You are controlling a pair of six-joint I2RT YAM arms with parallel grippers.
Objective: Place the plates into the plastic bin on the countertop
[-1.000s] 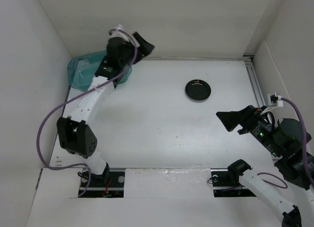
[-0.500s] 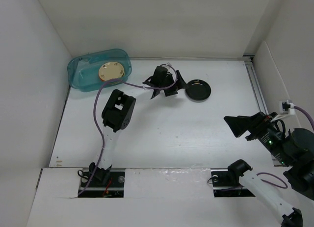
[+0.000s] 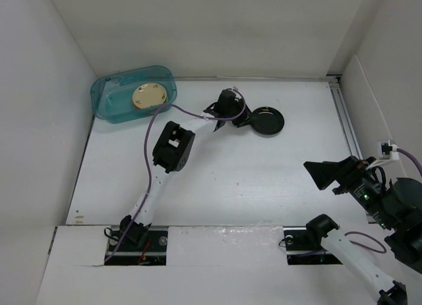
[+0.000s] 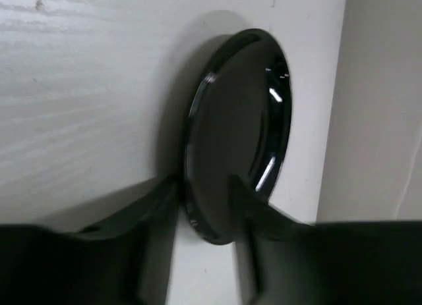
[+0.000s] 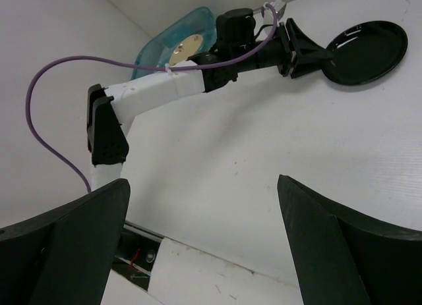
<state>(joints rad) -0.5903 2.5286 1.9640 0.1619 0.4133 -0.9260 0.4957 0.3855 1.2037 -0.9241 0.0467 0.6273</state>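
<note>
A glossy black plate (image 3: 267, 121) lies on the white countertop (image 3: 231, 166) at the back, right of centre. My left gripper (image 3: 247, 117) reaches it from the left. In the left wrist view the two fingers straddle the near rim of the black plate (image 4: 237, 134), one on each face, and the left gripper (image 4: 201, 186) is still closing on it. The teal plastic bin (image 3: 109, 97) stands in the back left corner with a cream plate (image 3: 149, 95) inside. My right gripper (image 3: 323, 174) hovers open at the right, empty; its wrist view shows the right gripper (image 5: 203, 183) wide apart over bare countertop.
White walls close in the left, back and right sides. A metal rail (image 3: 343, 114) runs along the right edge. The left arm's purple cable (image 3: 150, 160) loops over the countertop between its elbow (image 3: 173, 145) and the base.
The left arm left the bin, swung right across the back of the countertop and is closing its fingers on the black plate's rim. A cream plate now shows in the bin. The right arm drifted slightly down.
</note>
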